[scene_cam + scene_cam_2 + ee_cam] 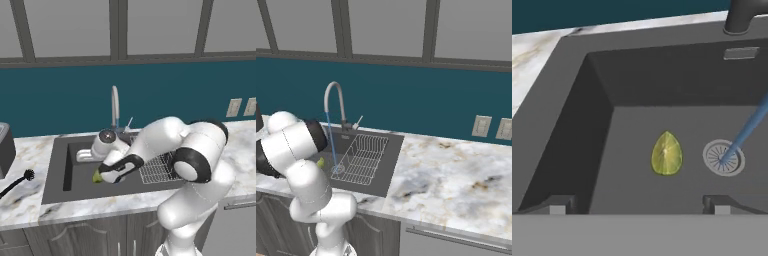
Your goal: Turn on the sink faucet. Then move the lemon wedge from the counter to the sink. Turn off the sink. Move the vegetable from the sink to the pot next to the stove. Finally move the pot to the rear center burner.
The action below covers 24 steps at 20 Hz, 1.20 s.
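Our pincer [639, 205] hangs wide and empty above the lemon wedge [666, 153], which lies on the sink [572, 125] floor beside the drain [723, 157]. Water runs, so we judge the faucet [334, 102] lever comes next.

From my seat, the teal backsplash [65, 95] serves as my landmark. Above it I see a row of pale grey wall cabinets [65, 27] with dark frames between the doors. Set into it at the far right, two pale wall outlets [481, 126] sit side by side. Below its left end, I make out a black dish brush [20, 181] with a round head, and beyond that, at the picture's left edge, the corner of a dark appliance [5, 147] that I cannot identify. Lower down, dark grey base cabinets [90, 235] run along the front.
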{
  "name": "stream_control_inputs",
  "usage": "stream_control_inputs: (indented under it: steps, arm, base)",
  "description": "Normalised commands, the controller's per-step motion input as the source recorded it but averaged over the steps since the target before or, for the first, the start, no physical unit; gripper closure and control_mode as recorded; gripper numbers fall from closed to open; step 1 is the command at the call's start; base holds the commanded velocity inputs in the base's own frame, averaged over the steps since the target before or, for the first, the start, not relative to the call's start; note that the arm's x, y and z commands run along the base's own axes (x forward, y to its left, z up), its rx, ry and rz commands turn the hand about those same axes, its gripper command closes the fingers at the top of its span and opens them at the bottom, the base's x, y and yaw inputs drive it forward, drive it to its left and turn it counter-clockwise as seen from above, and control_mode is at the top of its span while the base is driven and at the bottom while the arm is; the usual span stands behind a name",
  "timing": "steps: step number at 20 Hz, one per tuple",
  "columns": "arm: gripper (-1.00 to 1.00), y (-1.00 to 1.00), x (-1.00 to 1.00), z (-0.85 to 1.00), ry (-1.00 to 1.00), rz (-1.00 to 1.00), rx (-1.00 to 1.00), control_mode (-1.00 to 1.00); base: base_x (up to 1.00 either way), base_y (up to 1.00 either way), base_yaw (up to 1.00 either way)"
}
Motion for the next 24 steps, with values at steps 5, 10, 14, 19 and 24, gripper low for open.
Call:
stream_control_inputs:
  steps: [5, 10, 14, 19, 24]
  arm:
    - [-1.00, -0.13, -0.03, 0.77, 0.00, -0.02, 0.10, -1.00]
    - [-1.00, -0.09, -0.01, 0.90, 0.00, 0.00, 0.08, -1.00]
    - [-1.00, -0.06, -0.15, 0.62, 0.00, 0.00, 0.06, -1.00]
    - [-1.00, -0.33, -0.31, 0.06, -0.04, 0.00, 0.00, -1.00]
    - [-1.00, -0.47, -0.31, 0.01, -0.11, 0.00, -0.02, -1.00]
  base:
    - [0.00, 0.00, 0.00]
    - [0.00, 0.00, 0.00]
    - [0.00, 0.00, 0.00]
    - [0.00, 0.00, 0.00]
    - [0.00, 0.00, 0.00]
